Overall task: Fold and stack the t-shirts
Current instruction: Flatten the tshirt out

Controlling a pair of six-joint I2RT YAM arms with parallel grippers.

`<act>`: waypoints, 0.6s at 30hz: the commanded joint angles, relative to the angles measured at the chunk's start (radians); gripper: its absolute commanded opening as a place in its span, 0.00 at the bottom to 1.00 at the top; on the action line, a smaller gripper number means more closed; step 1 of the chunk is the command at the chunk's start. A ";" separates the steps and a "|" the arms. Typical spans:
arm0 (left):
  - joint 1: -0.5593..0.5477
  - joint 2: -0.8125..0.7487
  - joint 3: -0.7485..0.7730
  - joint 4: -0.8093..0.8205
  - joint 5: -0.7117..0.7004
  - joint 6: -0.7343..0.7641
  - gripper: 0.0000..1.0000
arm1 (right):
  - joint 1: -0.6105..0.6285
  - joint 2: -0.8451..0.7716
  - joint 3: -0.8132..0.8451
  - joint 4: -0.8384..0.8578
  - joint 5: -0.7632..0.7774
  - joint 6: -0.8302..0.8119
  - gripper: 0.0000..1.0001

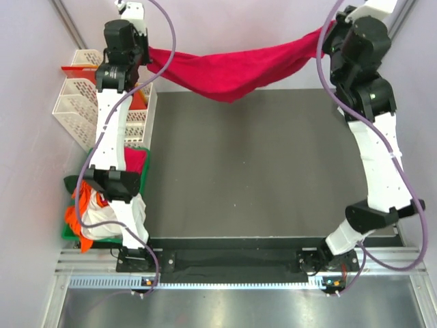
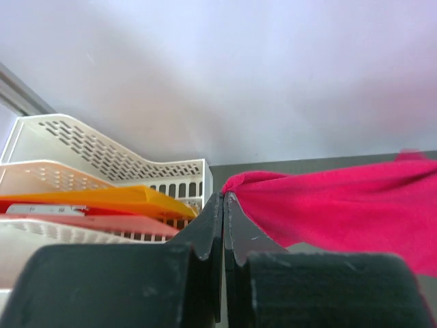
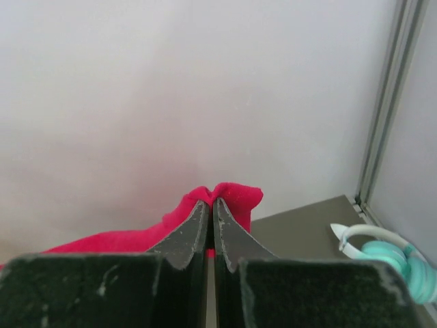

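A crimson-red t-shirt hangs stretched in the air over the far edge of the table, sagging in the middle. My left gripper is shut on its left end, high at the back left. At the back right my right gripper is shut on the other end, with cloth bunched above the fingertips. Other t-shirts lie piled at the near left: a red one, an orange one and a white one, partly hidden by the left arm.
White perforated stacking trays stand at the far left, holding an orange plastic sheet. Teal headphones lie at the far right corner by a metal post. The shirt pile sits on a green bin. Dark table top spreads between the arms.
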 commanded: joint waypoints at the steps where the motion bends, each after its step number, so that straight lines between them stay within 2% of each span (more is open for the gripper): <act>1: 0.004 -0.095 -0.162 0.067 -0.011 0.006 0.00 | 0.018 -0.096 -0.191 0.060 0.030 -0.001 0.00; 2: 0.004 -0.106 -0.261 0.057 -0.006 0.004 0.00 | 0.018 -0.121 -0.324 0.069 0.033 0.010 0.00; 4: 0.005 -0.161 -0.386 0.058 0.017 0.003 0.00 | 0.019 -0.193 -0.461 0.080 0.031 0.058 0.00; 5: 0.004 -0.181 -0.521 0.073 0.027 0.001 0.00 | 0.024 -0.216 -0.580 0.077 0.028 0.074 0.00; 7: 0.002 -0.245 -0.645 0.074 0.079 0.015 0.00 | 0.039 -0.281 -0.693 0.068 0.028 0.125 0.00; 8: 0.001 -0.264 -0.753 0.072 0.095 0.023 0.00 | 0.063 -0.299 -0.787 0.062 0.036 0.134 0.00; 14: -0.005 -0.391 -1.039 0.006 0.199 0.087 0.00 | 0.151 -0.437 -1.038 -0.037 0.082 0.234 0.00; 18: -0.007 -0.462 -1.139 -0.023 0.221 0.121 0.00 | 0.189 -0.500 -1.104 -0.106 0.088 0.320 0.00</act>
